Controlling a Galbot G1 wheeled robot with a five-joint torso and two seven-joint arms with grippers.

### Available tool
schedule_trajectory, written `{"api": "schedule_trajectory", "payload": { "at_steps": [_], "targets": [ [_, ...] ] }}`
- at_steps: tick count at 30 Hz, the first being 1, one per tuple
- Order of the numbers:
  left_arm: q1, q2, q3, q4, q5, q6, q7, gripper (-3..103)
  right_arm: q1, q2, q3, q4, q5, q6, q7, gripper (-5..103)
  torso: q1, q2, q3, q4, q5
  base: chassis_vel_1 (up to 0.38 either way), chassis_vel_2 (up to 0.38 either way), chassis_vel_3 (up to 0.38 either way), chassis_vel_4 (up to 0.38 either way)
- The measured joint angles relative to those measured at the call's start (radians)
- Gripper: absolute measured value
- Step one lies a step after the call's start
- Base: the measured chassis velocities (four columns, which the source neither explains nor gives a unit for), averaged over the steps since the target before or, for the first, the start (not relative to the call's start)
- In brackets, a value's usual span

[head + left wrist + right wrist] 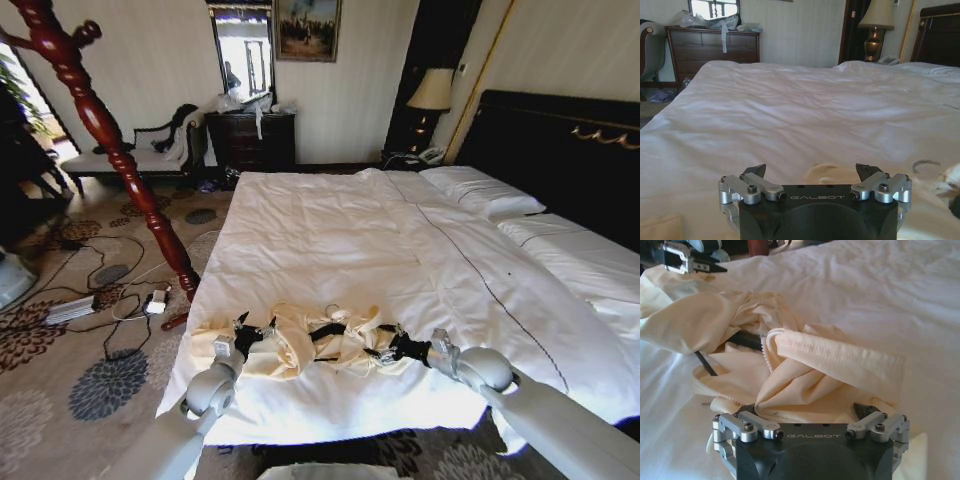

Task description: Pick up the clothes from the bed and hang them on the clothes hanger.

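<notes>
Clothes (300,345) are bunched in a crumpled cream heap near the foot edge of the bed (330,240), with the black hanger (328,331) half buried in the folds. In the right wrist view you can see a hemmed sleeve or cuff folded over the top of the pile (835,360) and a black bar of the hanger (747,339) poking out under the cloth.

Both arms are down at the heap. Left gripper (252,332) sits at the heap's left end, fingers spread apart with nothing between them; its own camera shows the tips (810,172) wide over white sheet with a bit of cream cloth just ahead. Right gripper (388,348) is at the right end, also spread wide, with the cloth bunched right up against it (807,412) but not pinched.

Only writing I can read is "GALBOT" on the gripper bodies.

Room-wise: white wrinkled bedding, pillows (480,190) up by the black headboard (560,150), a lamp (432,92) and phone in the corner, a dark dresser (250,138) on the far wall, and a bench beside it. A red turned wooden post (105,130) leans across the left side, close to the bed's corner. Cables and a power strip (75,308) clutter the patterned carpet there. Lots of open sheet beyond the heap.
</notes>
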Motion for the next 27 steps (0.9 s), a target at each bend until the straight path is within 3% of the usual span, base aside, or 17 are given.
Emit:
{"api": "schedule_trajectory", "payload": {
  "at_steps": [3, 12, 14, 16, 20, 21, 22, 25, 27],
  "targets": [
    [-0.008, -0.003, 0.005, -0.017, -0.003, 0.007, -0.01, 100, 0.051, 0.009, -0.04, -0.01, 0.0, -0.039, -0.002, 100, 0.0, 0.0, 0.0, -0.0003, 0.0, 0.0, 0.0, 0.0, 0.0],
    [-0.004, 0.004, 0.002, -0.04, -0.001, 0.037, -0.048, 100, 0.201, 0.099, -0.188, -0.103, -0.009, -0.053, 0.038, 101, 0.0, 0.0, 0.0, 0.0002, -0.0001, 0.0, 0.0, 0.0, 0.0],
    [0.005, 0.009, -0.009, -0.049, -0.004, 0.048, -0.075, 100, 0.235, 0.133, -0.225, -0.15, -0.028, -0.054, 0.037, 93, 0.0, 0.0, 0.0, 0.0001, -0.0001, 0.0, 0.0, 0.0, 0.0],
    [0.006, 0.01, -0.019, -0.051, -0.009, 0.052, -0.087, 100, 0.243, 0.142, -0.233, -0.163, -0.035, -0.054, 0.036, 93, 0.0, 0.0, 0.0, 0.0, -0.0002, 0.0, 0.0, 0.0, 0.0],
    [0.0, 0.013, -0.075, -0.031, -0.036, 0.073, -0.169, 100, 0.253, 0.155, -0.239, -0.179, -0.057, -0.041, 0.05, 71, 0.0, 0.0, 0.0, -0.0001, -0.0002, 0.0, 0.0, 0.0, 0.0],
    [0.0, 0.013, -0.075, -0.031, -0.036, 0.073, -0.169, 100, 0.253, 0.155, -0.239, -0.179, -0.057, -0.041, 0.05, 71, 0.0, 0.0, 0.0, -0.0001, -0.0002, 0.0, 0.0, 0.0, 0.0],
    [-0.001, 0.014, -0.085, -0.023, -0.042, 0.077, -0.187, 100, 0.251, 0.155, -0.237, -0.177, -0.061, -0.036, 0.065, 71, 0.0, 0.0, 0.0, 0.0, -0.0002, 0.0, 0.0, 0.0, 0.0],
    [-0.006, 0.018, -0.118, 0.01, -0.071, 0.084, -0.254, 100, 0.236, 0.148, -0.223, -0.162, -0.082, -0.015, 0.152, 54, 0.0, 0.0, 0.0, 0.0005, 0.0001, 0.0, 0.0, 0.0, 0.0],
    [-0.008, 0.015, -0.125, 0.017, -0.078, 0.086, -0.268, 100, 0.23, 0.144, -0.218, -0.159, -0.085, -0.005, 0.173, 49, 0.0, 0.0, 0.0, 0.0004, 0.0001, 0.0, 0.0, 0.0, 0.0]
  ]
}}
